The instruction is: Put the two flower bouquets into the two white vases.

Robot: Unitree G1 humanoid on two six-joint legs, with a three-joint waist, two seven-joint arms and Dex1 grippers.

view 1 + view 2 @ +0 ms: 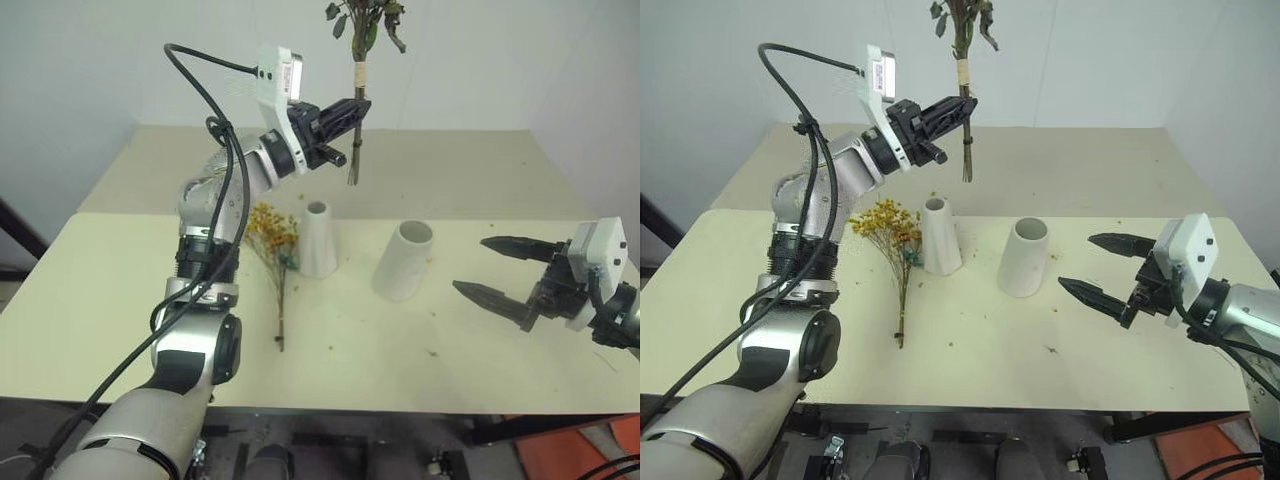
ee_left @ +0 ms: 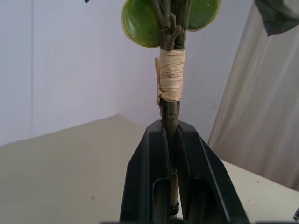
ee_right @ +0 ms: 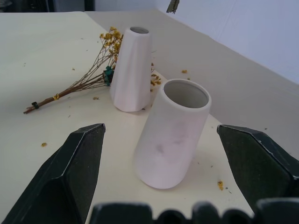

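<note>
Your left gripper [image 1: 358, 106] is squeezed tight on the stems of the rose bunch [image 1: 358, 90] and holds it high in the air, above the far half of the table [image 1: 120, 300]. The bunch stands almost straight up. You can see thin green-brown stems, a wrap of pale string [image 2: 170, 77] just above the black fingers [image 2: 145, 182], and round green leaves [image 2: 140, 21] higher up. The flower heads are cut off at the top of the head views, so you cannot see their color. The bottom ends of the stems hang above and a little behind the slim vase [image 1: 318, 240]. That vase is white, shaped like a cone with a small mouth, and stands near the middle of the table. The wide vase [image 1: 405, 260] stands near it on its right, white and stout, with a big round mouth, and it looks tipped a little. The yellow bunch [image 1: 272, 245] lies flat on the table just left of the slim vase, its tiny yellow-orange blossoms close against the vase and its thin brown stems pointing toward the near edge. Your right gripper [image 1: 497, 270] is spread wide with nothing in it, near the right edge, pointing at the wide vase.
</note>
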